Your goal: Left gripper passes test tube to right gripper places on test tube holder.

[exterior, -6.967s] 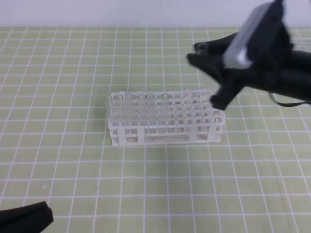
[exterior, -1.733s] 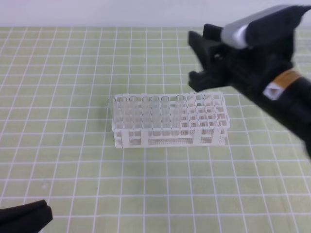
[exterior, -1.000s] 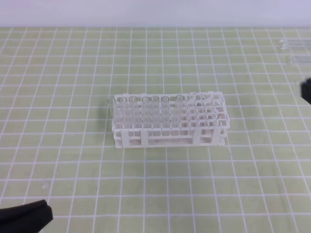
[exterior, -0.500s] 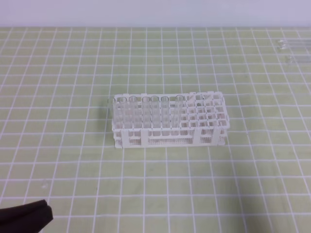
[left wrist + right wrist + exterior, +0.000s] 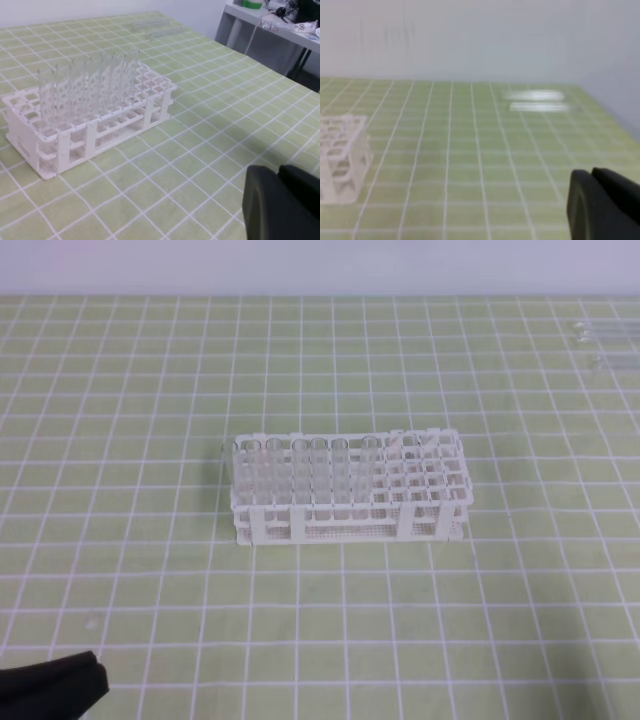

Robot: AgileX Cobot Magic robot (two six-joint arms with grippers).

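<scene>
Mat (image 5: 120, 570): green grid
Holder (image 5: 345, 490): centre of mat; clear tubes upright in left rows, placed tube indistinguishable among them
Spare tubes (image 5: 605, 345): flat, far right corner
Left gripper (image 5: 50, 690): parked near edge, fingers together, empty
Right gripper (image 5: 605, 205): fingers together, empty
Step, judged: placement done, arms parked; next cycle needs left pickup
Change: right gripper gone from above holder

The white plastic lattice test tube holder (image 5: 348, 487) looks matt and smooth, and the clear glass tubes (image 5: 300, 475) standing in it look colourless and faintly glossy. At its seven o'clock, the black left gripper (image 5: 50, 690) looks matt, like hard plastic, over the flat, matt green gridded mat (image 5: 500, 600).
</scene>
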